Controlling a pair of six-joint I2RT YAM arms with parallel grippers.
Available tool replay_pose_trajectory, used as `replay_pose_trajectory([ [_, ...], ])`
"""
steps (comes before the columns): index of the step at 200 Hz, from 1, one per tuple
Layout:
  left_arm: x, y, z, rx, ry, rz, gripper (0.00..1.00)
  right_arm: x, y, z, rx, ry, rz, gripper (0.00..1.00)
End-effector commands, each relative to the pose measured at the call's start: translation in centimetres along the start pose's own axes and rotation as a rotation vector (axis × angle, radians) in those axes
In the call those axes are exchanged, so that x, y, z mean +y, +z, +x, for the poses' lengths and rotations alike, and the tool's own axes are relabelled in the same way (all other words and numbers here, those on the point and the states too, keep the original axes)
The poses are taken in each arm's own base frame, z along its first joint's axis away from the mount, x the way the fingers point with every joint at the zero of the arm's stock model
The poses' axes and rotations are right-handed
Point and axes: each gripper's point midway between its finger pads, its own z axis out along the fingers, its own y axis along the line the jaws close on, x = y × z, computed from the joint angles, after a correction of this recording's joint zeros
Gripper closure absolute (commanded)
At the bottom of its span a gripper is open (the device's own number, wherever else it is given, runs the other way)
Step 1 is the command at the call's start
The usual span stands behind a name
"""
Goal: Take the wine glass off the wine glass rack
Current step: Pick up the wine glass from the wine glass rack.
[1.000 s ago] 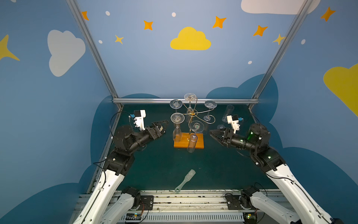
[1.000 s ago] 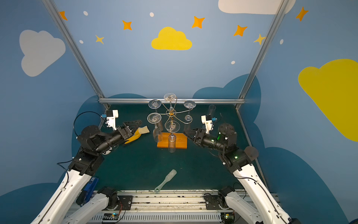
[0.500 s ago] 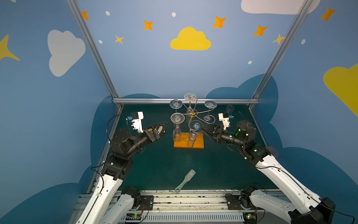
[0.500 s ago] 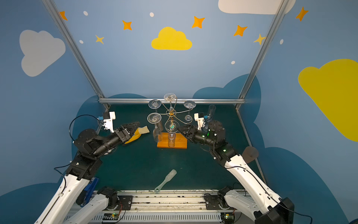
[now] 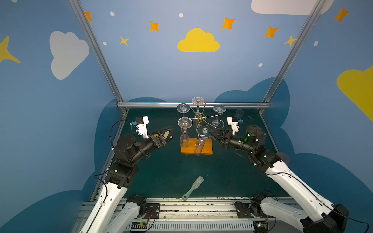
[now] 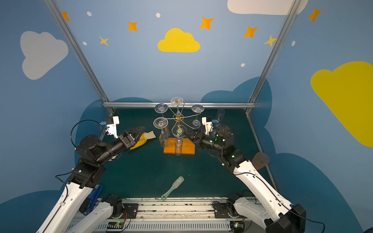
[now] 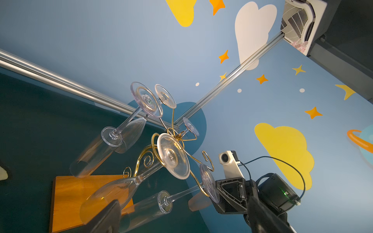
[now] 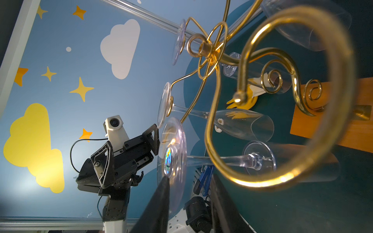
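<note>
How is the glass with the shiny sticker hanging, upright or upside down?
Upside down: the wine glass hangs foot-up in a gold spiral of the rack, bowl toward the orange base.

Left pincer [image 5: 171,131] spread wide; right pincer [image 5: 211,134] part-open; arms angled inward.

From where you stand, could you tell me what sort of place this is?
Most likely an enclosed robot test cell, not a home: blue panel walls printed with clouds and stars, aluminium frame bars, and two robot arms mounted on a front rail beside a green mat bearing a wine glass rack.
</note>
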Motion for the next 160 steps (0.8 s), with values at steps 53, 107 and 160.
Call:
replay_pose_trajectory([
  [53, 0.27, -0.25, 0.00, -0.011, 0.024, -0.009, 0.04, 1.50, -0.20, -0.88, -0.045, -0.011, -0.027, 0.77],
  [107, 0.25, -0.33, -0.02, -0.012, 0.024, -0.010, 0.04, 1.22, -0.44, -1.01, -0.065, 0.014, -0.018, 0.89],
  [160, 0.14, -0.50, -0.07, -0.017, 0.027, -0.010, 0.03, 1.21, -0.58, -0.93, -0.072, 0.021, -0.016, 1.00],
])
